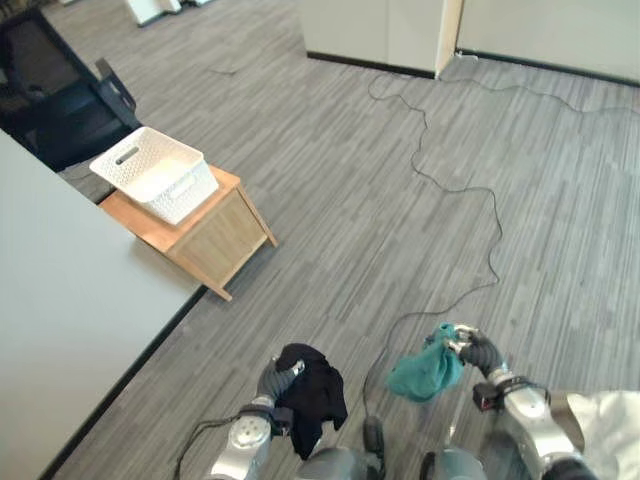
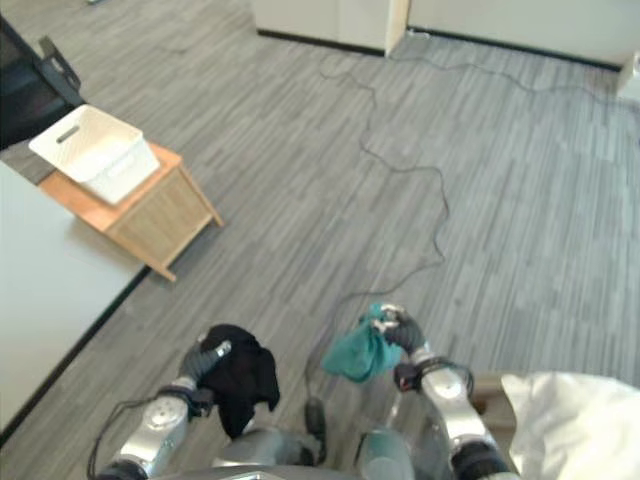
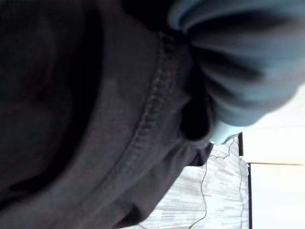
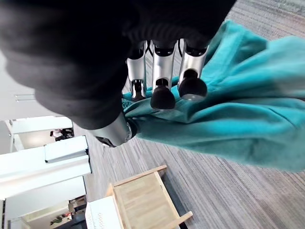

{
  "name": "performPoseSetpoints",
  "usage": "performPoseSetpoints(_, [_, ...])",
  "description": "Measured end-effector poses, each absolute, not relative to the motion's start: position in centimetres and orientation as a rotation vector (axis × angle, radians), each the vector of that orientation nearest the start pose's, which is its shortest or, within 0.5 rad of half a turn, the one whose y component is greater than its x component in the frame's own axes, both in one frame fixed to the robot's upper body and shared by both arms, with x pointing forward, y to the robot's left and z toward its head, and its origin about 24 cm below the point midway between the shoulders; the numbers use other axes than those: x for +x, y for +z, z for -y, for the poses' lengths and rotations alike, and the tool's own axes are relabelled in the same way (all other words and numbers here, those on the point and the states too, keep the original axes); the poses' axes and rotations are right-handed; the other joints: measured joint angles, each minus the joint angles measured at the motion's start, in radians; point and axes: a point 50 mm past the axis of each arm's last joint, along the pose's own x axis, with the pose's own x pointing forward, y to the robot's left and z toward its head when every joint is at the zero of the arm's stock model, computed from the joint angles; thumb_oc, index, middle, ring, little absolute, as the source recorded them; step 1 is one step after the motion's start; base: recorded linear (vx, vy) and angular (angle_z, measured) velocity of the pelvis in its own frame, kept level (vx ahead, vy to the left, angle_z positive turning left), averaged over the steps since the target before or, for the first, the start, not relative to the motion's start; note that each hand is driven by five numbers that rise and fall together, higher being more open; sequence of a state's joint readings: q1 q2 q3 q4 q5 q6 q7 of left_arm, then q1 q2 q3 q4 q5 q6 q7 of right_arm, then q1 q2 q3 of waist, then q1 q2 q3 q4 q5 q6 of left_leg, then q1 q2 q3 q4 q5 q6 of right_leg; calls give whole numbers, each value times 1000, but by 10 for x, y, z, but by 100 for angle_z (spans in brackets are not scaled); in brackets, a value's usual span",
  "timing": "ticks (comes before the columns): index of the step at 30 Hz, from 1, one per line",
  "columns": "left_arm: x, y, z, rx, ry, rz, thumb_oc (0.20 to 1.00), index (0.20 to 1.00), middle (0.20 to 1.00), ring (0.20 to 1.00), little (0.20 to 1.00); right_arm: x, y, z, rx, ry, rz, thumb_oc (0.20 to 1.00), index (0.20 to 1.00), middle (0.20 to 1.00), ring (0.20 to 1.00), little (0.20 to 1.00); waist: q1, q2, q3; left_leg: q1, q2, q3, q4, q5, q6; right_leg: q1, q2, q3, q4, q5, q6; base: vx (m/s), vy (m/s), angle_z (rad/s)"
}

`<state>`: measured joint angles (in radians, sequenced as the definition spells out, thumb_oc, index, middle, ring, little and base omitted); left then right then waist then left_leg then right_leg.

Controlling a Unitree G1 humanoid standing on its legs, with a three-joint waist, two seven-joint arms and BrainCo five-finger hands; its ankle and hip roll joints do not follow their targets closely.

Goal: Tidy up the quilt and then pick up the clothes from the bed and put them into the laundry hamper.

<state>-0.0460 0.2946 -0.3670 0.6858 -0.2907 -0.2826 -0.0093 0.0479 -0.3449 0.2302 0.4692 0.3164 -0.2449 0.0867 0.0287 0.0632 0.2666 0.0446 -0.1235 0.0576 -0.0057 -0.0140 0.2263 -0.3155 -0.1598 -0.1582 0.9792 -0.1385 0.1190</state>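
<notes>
Grey plank flooring (image 1: pixel 400 200) spreads wide before me, from six o'clock right up to the pale wall units (image 1: pixel 380 30) at twelve, with only a thin dark cord (image 1: pixel 470 190) snaking over it toward one o'clock.

Both my arms are bent low and close in, at the near edge of the head views. At about seven o'clock my left hand (image 1: pixel 275 378) is raised in front of me, clenched on a black garment (image 1: pixel 315 395) that hangs in a bunch off it, clear of the floor. From that wrist's camera, the dark cloth (image 3: pixel 95 133) with a stitched seam presses right up against the lens, so I cannot make out the fingers there. At about five o'clock my right hand (image 1: pixel 478 350) is lifted at the same height, fingers (image 4: pixel 162 81) curled over a teal garment (image 1: pixel 425 372) and thumb (image 4: pixel 114 131) pinching it from beneath; the cloth droops toward the middle, apart from the black one.

At ten o'clock, well apart from both hands, a white slotted hamper (image 1: pixel 155 172) sits on a small wooden cabinet (image 1: pixel 205 235). It is open-topped, with its near corner within the cabinet's edge. The cabinet stands against the pale wall panel, whose dark lower edge runs diagonally from the cabinet down to seven o'clock, just beside my left arm. Behind the hamper stands a black chair (image 1: pixel 55 95). White cloth (image 1: pixel 605 425) lies bunched at four o'clock by my right forearm. Between my hands and the cabinet the floor is open.
</notes>
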Motion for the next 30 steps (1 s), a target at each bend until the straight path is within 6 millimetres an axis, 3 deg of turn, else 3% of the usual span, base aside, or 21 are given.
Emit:
performPoseSetpoints(1, [213,-76,-174,121,-190,-423,200,200,200,200,200,209,-51,195,-48,148,-327,200,200,200,200,200,-20,1,-1,18,13,-17,-11,-2,-32,-33,32,2,-19,-11,-17,359,-72,106])
performPoseSetpoints(2, [212,-75,-179,136,-194,-423,200,200,200,200,200,206,-49,190,-40,155,-314,200,200,200,200,200,-49,-13,-6,44,22,-38,-26,-16,-95,-74,68,6,-95,-10,-16,702,-194,100])
performPoseSetpoints(4, [212,-74,-185,153,-187,-427,200,200,200,200,200,201,-41,189,-27,153,-265,200,200,200,200,200,-88,-56,-25,87,14,-54,-28,-64,-214,-122,131,17,-365,0,-21,807,-221,70])
performPoseSetpoints(7, [217,-72,-184,157,-195,-418,200,200,200,200,200,200,-37,190,-18,148,-243,200,200,200,200,200,-133,-89,-52,125,-21,-102,-11,-141,-226,-74,153,2,-862,34,-24,735,-144,53])
performPoseSetpoints(8, [220,-73,-179,149,-214,-421,200,200,200,200,200,200,-37,191,-18,136,-244,200,200,200,200,200,-152,-78,-52,161,-23,-136,-9,-168,-240,-58,158,-37,-1009,81,-26,734,-133,56])
performPoseSetpoints(10, [215,-80,-173,127,-226,-451,200,200,200,200,200,199,-39,193,-25,127,-257,200,200,200,200,200,-181,-41,-55,251,1,-151,-17,-199,-262,-26,183,-78,-1027,145,-54,667,-130,47])
performPoseSetpoints(11, [212,-82,-172,120,-230,-461,200,200,200,200,200,197,-41,194,-28,126,-266,200,200,200,200,200,-184,-47,-58,290,-5,-153,-6,-201,-266,23,167,-68,-1045,149,-62,609,-122,32])
performPoseSetpoints(12, [210,-84,-166,101,-236,-469,200,200,200,200,200,199,-43,200,-48,118,-279,200,200,200,200,200,-187,-20,-57,320,11,-162,27,-206,-279,62,179,-62,-1049,237,-58,621,-122,36])
performPoseSetpoints(15, [217,-81,-151,62,-249,-443,200,200,200,200,200,207,-42,211,-91,107,-295,200,200,200,200,200,-204,0,-61,234,11,-181,344,-119,-387,149,167,-57,-1027,256,-86,497,-111,69])
performPoseSetpoints(16, [217,-80,-148,46,-245,-430,200,200,200,200,200,216,-35,214,-119,122,-274,200,200,200,200,200,-183,-15,-66,135,-5,-125,659,14,-377,200,170,-17,-988,297,-252,704,-165,33])
performPoseSetpoints(18, [219,-74,-154,57,-245,-407,200,200,200,200,200,227,-28,216,-113,111,-232,200,200,200,200,200,-139,-37,-57,-34,-33,-111,940,32,-321,242,176,42,-984,251,-274,635,-92,-36])
performPoseSetpoints(19, [220,-70,-166,71,-213,-392,200,200,200,200,200,234,-23,213,-100,118,-203,200,200,200,200,200,-51,-112,-38,-180,-71,-59,960,-30,-258,296,139,104,-1021,238,-287,620,61,-74])
performPoseSetpoints(20, [217,-72,-173,77,-195,-402,200,200,200,200,200,237,-20,212,-100,129,-184,200,200,200,200,200,-38,-126,-35,-251,-72,-45,913,-58,-245,327,132,114,-1037,225,-285,824,145,-87])
performPoseSetpoints(21, [211,-75,-180,84,-177,-421,200,200,200,200,200,240,-17,210,-99,143,-168,200,200,200,200,200,-17,-135,-29,-294,-67,-45,766,-76,-222,372,126,134,-1056,216,-258,660,177,-60])
performPoseSetpoints(22, [205,-79,-185,94,-167,-442,200,200,200,200,200,242,-14,208,-98,153,-156,200,200,200,200,200,-2,-124,-28,-330,-54,-49,631,-75,-215,407,130,149,-1060,195,-235,975,263,-98])
performPoseSetpoints(23, [191,-87,-192,92,-144,-485,200,200,200,200,200,242,-16,203,-98,169,-160,200,200,200,200,200,19,-107,-24,-335,-19,-46,304,-53,-218,463,145,176,-1064,116,-204,787,212,-99])
performPoseSetpoints(25, [185,-91,-193,86,-133,-508,200,200,200,200,200,239,-18,200,-107,191,-173,200,200,200,200,200,20,-64,-24,-336,41,26,47,-7,-235,536,167,147,-1066,71,-187,633,183,-54])
performPoseSetpoints(26, [186,-90,-192,83,-134,-504,200,200,200,200,200,236,-20,199,-111,196,-179,200,200,200,200,200,10,-50,-21,-341,59,86,-8,-8,-237,564,175,133,-1065,58,-182,545,193,31])
performPoseSetpoints(27, [190,-87,-191,81,-132,-488,200,200,200,200,200,217,-31,196,-113,220,-233,200,200,200,200,200,-26,-64,-31,-369,75,228,40,-3,-217,668,173,81,-1058,-27,-143,605,224,49])
performPoseSetpoints(28, [190,-87,-191,82,-132,-486,200,200,200,200,200,210,-34,195,-119,235,-253,200,200,200,200,200,-32,-60,-49,-351,76,257,50,28,-167,714,170,56,-1057,-59,-119,654,223,57])
performPoseSetpoints(30, [197,-84,-191,79,-118,-470,200,200,200,200,200,209,-37,193,-108,231,-268,200,200,200,200,200,-40,-122,-51,-328,37,296,63,93,-97,743,129,22,-1018,-87,-88,561,188,24])
